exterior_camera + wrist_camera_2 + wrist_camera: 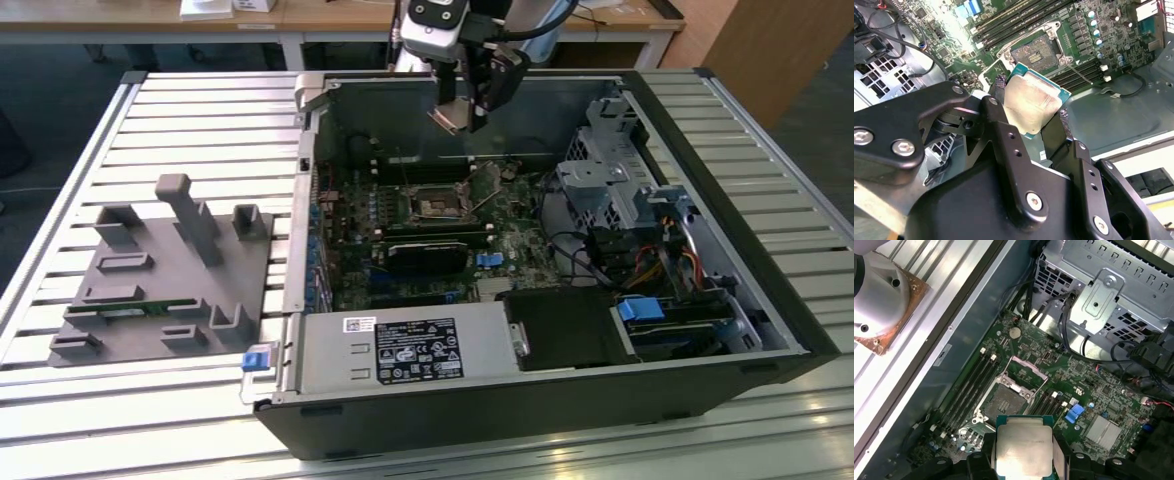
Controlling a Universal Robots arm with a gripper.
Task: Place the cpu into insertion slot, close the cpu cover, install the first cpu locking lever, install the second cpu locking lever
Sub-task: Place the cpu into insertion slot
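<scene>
Step in hand: the first, placing the cpu.

1. Gripper – clamped on the cpu. The two black fingers bear on opposite edges, and the silvery-tan face with its thin green rim shows in both wrist views.
2. The cpu hangs in the air above the board, touching nothing but the fingers. In the second wrist view it looks tilted against the board rather than level.
3. Slot – bare, its contact field exposed. The cover appears swung up just beside it, so the opening is free. The state of the two levers cannot be made out.
4. In the exterior view the slot lies at about 6 o'clock of the gripper, near but apart.
5. The open case rests on the slatted bench. A grey fixture stands at 9 o'clock of the case.

Judgement: seating calls for the cpu level, squared to the slot frame and centred over it. A skewed entry would risk the contacts.
</scene>
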